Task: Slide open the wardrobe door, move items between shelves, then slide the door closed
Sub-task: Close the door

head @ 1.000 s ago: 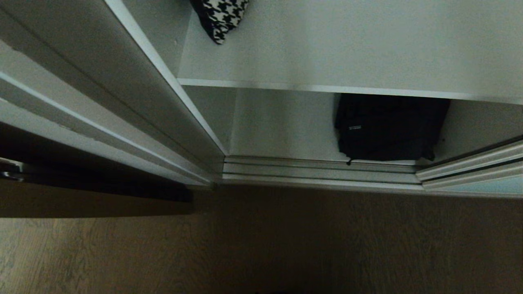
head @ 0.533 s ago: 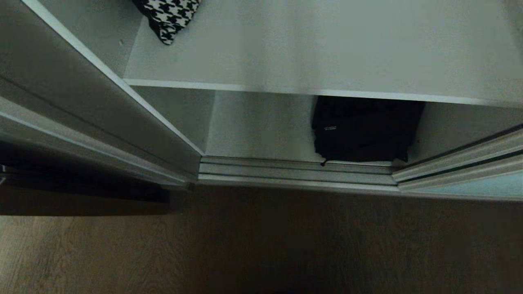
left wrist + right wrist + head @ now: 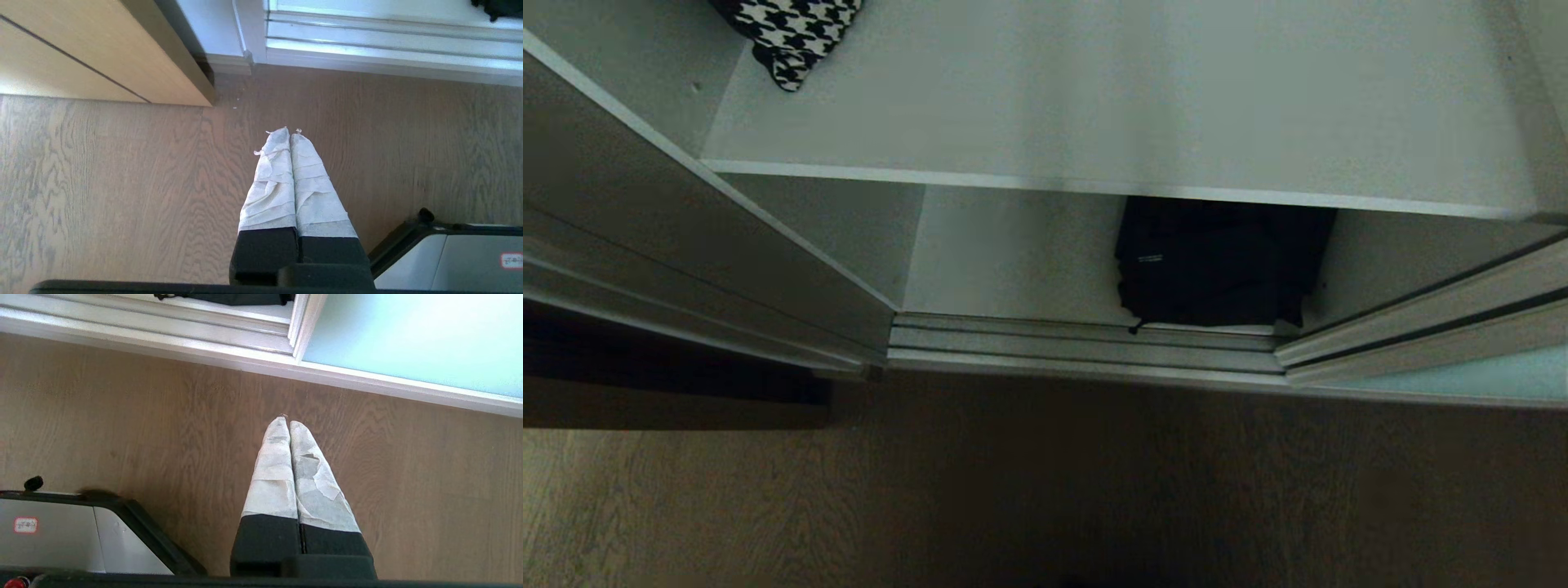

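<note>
The wardrobe stands open, its sliding frosted blue-green door pushed to the right. A black fabric bag lies on the bottom shelf, against the floor track. On the white shelf above it, at the far left, lies a houndstooth cloth. Neither arm shows in the head view. My left gripper hangs shut and empty over the wood floor. In its own wrist view my right gripper is likewise shut and empty, short of the track.
A light wood door stands at the left of the wardrobe. The silver floor track runs along the wardrobe front. My base's corners show by the grippers. Wood floor lies before the wardrobe.
The whole head view has shifted: the wardrobe and its contents sit further left in the picture, so the camera moved right. Bag and cloth keep their places on the shelves.
</note>
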You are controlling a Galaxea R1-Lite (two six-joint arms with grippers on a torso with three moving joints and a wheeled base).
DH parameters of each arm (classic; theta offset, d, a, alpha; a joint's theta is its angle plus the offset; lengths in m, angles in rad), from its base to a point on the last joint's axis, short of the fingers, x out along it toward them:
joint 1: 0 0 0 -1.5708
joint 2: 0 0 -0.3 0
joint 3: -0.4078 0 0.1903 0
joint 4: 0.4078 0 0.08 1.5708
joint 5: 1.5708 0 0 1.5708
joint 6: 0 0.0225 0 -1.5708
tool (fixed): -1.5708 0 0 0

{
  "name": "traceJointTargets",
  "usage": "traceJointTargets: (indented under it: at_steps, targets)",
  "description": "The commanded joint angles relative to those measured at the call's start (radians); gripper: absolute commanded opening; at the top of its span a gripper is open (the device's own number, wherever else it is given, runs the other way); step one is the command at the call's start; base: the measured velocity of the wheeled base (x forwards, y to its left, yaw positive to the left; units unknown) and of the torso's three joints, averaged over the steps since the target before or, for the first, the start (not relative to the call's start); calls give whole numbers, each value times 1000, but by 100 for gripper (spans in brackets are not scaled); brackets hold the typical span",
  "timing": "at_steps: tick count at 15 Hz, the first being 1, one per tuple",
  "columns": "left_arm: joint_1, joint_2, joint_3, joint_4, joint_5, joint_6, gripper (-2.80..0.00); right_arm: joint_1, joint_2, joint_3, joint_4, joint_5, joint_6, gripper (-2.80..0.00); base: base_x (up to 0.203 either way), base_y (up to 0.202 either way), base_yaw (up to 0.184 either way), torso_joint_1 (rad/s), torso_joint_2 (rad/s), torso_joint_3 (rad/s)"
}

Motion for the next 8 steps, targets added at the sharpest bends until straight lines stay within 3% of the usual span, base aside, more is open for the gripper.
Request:
traceJointTargets:
  at_steps: [1, 5, 8]
  targets:
    - [1, 0, 0, -1, 0, 0, -280, 1, 1, -79, 12, 9, 11, -280, 0, 0, 0, 0, 0, 0]
    - [0, 0, 0, -1, 0, 0, -280, 1, 122, -417, 161, 22, 77, -280, 0, 0, 0, 0, 0, 0]
    - [1, 0, 0, -1, 0, 0, -280, -10, 254, -666, 261, -29, 90, -280, 0, 0, 0, 0, 0, 0]
